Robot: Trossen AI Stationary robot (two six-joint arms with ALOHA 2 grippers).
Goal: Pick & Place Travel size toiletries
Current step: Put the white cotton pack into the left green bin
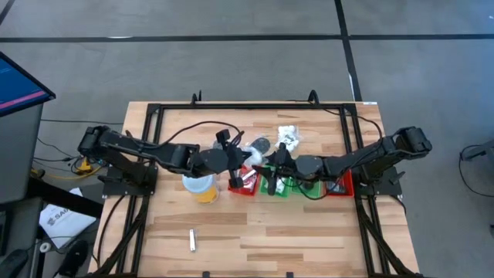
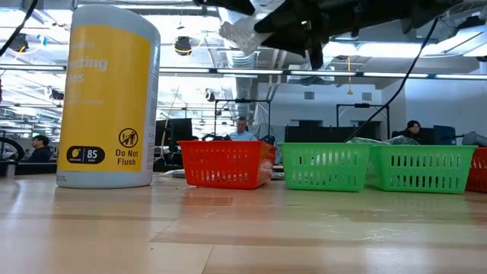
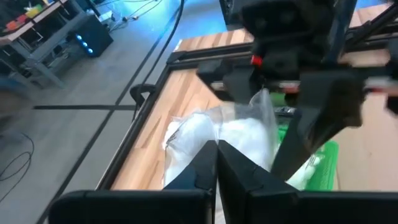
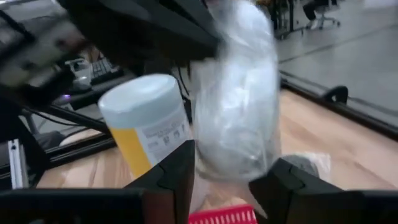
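— Where is the white packet (image 4: 235, 93)?
— Up in the air over the red bin (image 1: 244, 182). Only the left claw (image 3: 216, 163) pinches it; the right claw (image 4: 222, 167) is still part open at its edge.

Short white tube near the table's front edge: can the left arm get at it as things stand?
Probably not at once. The table around the short white tube is bare, but the left claw is shut on a white packet that the right claw has not yet closed on.
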